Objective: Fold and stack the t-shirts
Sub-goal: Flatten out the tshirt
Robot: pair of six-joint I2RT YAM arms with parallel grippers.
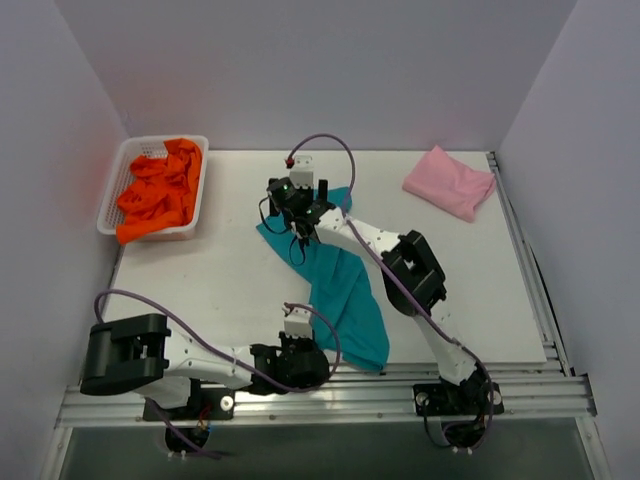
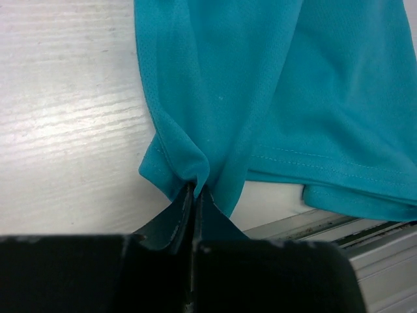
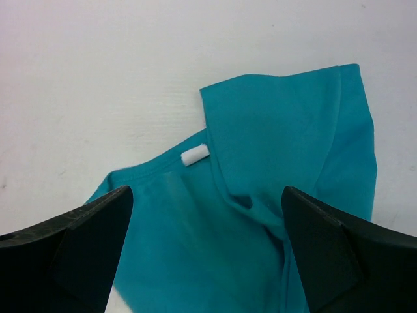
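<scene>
A: What have the left jaws got?

B: They're pinched tight on a small fold at the corner of the teal t-shirt (image 2: 273, 98). The cloth puckers right where the two tips meet. That corner is at the near edge of the surface (image 1: 220, 280), just beside the metal rail (image 2: 384, 261).

A: And the right jaws?

B: Spread wide, holding nothing. They hang over the far end of the same shirt. A folded-over flap and a little white label (image 3: 195, 155) lie below the two tips. I can't tell whether the tips touch the cloth.

A: So how does the shirt lie?

B: It's a long, bunched strip. It runs from the right jaws near the back of the surface down to the near edge, where its hem reaches the rail just right of the left jaws.

A: Any room to move?

B: Bare surface lies left of the strip, all the way to the white basket (image 1: 113, 192) in the far left corner. That basket holds the orange t-shirts (image 1: 160, 195), heaped. There's more bare surface to the right. The pink t-shirt (image 1: 450, 182) lies folded in the far right corner, well apart from both arms. Walls close in the left, right and back.
</scene>
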